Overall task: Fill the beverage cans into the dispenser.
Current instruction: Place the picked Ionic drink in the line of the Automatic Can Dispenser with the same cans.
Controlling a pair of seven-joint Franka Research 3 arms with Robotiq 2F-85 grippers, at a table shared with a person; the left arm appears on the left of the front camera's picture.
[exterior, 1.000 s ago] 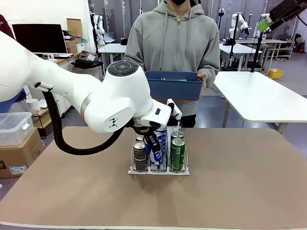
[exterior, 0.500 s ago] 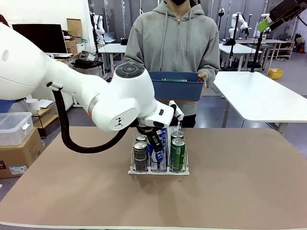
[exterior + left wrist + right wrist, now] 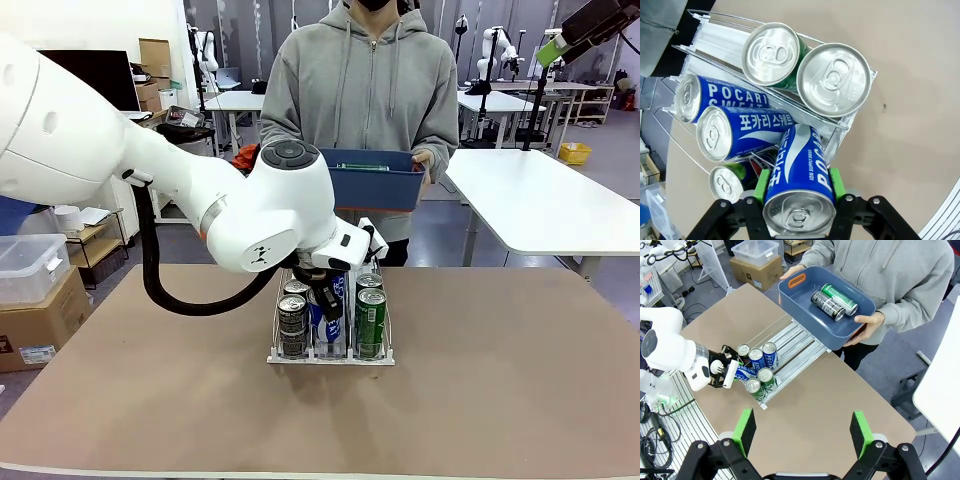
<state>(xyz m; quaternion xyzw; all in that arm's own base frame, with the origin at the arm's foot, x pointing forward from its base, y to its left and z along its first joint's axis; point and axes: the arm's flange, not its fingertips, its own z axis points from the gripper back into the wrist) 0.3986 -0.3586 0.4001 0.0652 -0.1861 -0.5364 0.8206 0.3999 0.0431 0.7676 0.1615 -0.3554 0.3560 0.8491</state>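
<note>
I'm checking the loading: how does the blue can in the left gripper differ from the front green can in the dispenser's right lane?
Colour: the blue can has white lettering; the green can is green-bodied. State: the blue can is clamped between the left gripper's pads; the green can stands free in the dispenser. Pose: the blue can leans; the green can stands upright. Both are slim with silver tops.

The blue can (image 3: 797, 172) between green pads (image 3: 760, 187) bears white lettering and a white swoosh under a silver top. The clear, white-based rack (image 3: 330, 359) holds green cans (image 3: 371, 318) and dark cans. The tub (image 3: 365, 190) is blue, the table (image 3: 500, 390) brown, and the hoodie (image 3: 365, 90) grey.
</note>
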